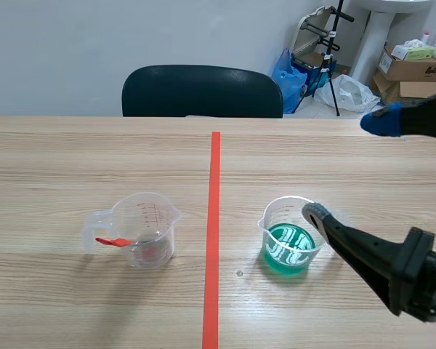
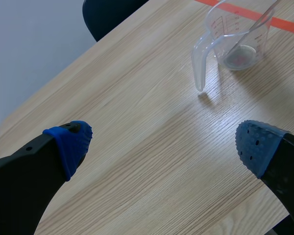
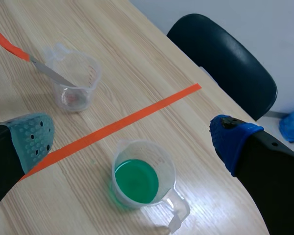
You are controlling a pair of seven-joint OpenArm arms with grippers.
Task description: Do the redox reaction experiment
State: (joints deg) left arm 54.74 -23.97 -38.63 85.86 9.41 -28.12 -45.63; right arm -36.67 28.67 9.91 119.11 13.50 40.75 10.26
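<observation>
Measuring cup no. 1 (image 1: 142,229) sat on the bench (image 1: 58,160) on the left side of the single orange-red tape line (image 1: 214,218). It was clear, with its handle pointing away from the line. We counted one spoon (image 1: 115,241) in it: red handle sticking out over the rim, the other end down at the bottom. There was a bit of something at the bottom too, but we couldn't tell what.

Cup no. 2 (image 1: 291,236) stood on the right side of the line, about level with the first one and well apart from it. That one held green liquid, maybe a third of the way up. So we had two cups total, one spoon, one tape line.

We counted two grippers as well. The right gripper (image 3: 132,139) was spread wide and hung over cup no. 2, with the cup showing between its fingers in the wrist view. In the scene view one fingertip sat right at the cup's rim, though we couldn't say if it touched. It wasn't holding anything.

The left gripper (image 2: 164,146) was spread wide too, holding nothing, over bare bench with cup no. 1 well ahead of it.

One dark chair (image 1: 202,91) stood behind the far edge of the bench.
</observation>
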